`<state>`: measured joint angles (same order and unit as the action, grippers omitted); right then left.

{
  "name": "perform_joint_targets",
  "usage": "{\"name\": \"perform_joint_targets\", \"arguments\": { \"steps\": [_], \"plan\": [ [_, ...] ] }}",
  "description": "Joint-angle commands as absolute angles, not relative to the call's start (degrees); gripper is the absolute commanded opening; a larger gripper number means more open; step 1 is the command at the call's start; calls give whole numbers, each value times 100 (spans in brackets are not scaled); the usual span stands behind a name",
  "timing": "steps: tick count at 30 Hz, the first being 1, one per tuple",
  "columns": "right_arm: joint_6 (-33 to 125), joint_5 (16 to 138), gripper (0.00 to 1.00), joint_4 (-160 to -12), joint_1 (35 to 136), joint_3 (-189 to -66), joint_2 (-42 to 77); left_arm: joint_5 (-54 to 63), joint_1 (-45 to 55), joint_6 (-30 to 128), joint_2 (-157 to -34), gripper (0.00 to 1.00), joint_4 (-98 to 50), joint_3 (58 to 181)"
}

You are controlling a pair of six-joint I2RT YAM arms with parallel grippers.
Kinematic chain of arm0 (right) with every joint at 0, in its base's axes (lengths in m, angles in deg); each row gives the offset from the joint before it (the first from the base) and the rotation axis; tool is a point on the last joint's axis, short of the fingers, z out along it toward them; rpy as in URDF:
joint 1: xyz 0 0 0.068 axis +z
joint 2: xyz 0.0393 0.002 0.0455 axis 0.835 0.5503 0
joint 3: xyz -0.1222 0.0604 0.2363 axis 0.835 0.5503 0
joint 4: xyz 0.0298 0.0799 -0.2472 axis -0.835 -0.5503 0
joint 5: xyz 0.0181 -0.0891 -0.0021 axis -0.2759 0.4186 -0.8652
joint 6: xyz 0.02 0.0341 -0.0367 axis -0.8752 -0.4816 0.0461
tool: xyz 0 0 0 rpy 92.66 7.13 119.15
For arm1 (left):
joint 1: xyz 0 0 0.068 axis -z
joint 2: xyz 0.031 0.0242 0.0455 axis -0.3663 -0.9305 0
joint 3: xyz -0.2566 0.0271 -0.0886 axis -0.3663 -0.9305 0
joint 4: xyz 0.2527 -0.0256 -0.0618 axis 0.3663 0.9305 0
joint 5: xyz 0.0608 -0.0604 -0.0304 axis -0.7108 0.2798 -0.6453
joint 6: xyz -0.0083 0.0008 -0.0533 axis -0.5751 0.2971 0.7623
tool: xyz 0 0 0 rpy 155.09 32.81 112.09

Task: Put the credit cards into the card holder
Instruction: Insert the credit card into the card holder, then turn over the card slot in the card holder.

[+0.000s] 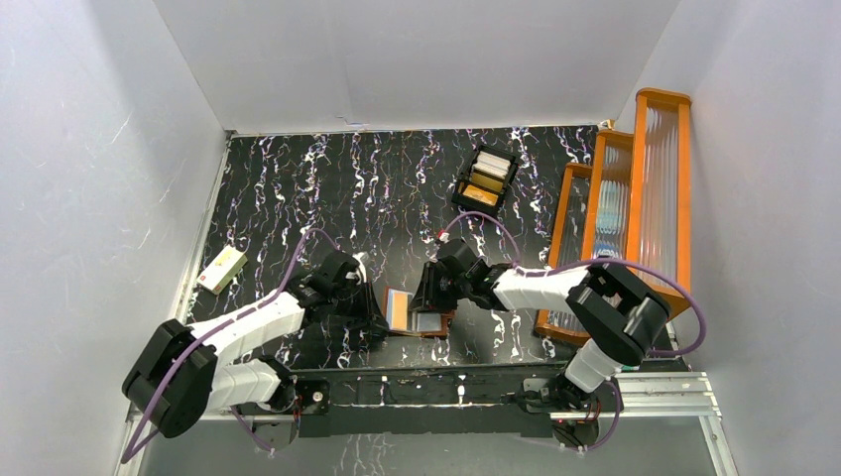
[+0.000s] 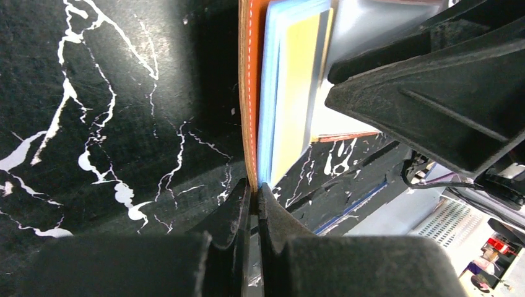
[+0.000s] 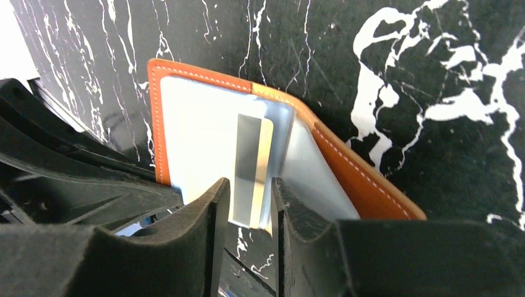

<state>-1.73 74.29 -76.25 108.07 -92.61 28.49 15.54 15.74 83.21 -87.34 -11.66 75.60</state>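
- White walls (image 1: 417, 59) enclose the black, white-veined table (image 1: 298, 188).
- The card holder (image 1: 401, 309) sits open between the arms.
- The left pincer (image 2: 254, 189) is clenched on the holder's orange cover edge.
- The right pincer (image 3: 251, 201) is closing on a pale credit card (image 3: 254, 154) at a pocket.

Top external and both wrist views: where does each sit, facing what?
Top external: above and behind, looking down on the table; both arms show.
Left wrist: on the left arm, facing the edge of the card holder; left fingers show.
Right wrist: on the right arm, facing the open card holder; right fingers show.
Shared: all see the card holder.
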Motion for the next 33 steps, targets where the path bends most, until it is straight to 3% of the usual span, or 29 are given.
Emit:
{"name": "perform_joint_targets", "arguments": {
  "steps": [1, 15, 19, 21, 30, 33],
  "plan": [
    [30, 7666, 37, -8165, 10847, -9370, 2439, 1616, 1587, 8265, -8406, 0, -1059, 7801],
    [123, 7642, 27, -7695, 10846, -9055, 2703, 1999, 1587, 8732, -7888, 1, -2013, 7429],
    [122, 7650, 27, -7688, 10846, -9009, 2646, 1742, 1587, 8687, -7923, 26, -1764, 7472],
    [123, 7663, 27, -7688, 10847, -8995, 2625, 1739, 1587, 8659, -8006, 31, -1823, 7470],
    [154, 7640, 27, -7647, 10845, -8976, 2615, 1585, 1589, 8528, -8274, 32, -2072, 7508],
    [164, 7640, 27, -7614, 10847, -8973, 2635, 1493, 1587, 8474, -8320, 26, -2098, 7524]
  ]
}}
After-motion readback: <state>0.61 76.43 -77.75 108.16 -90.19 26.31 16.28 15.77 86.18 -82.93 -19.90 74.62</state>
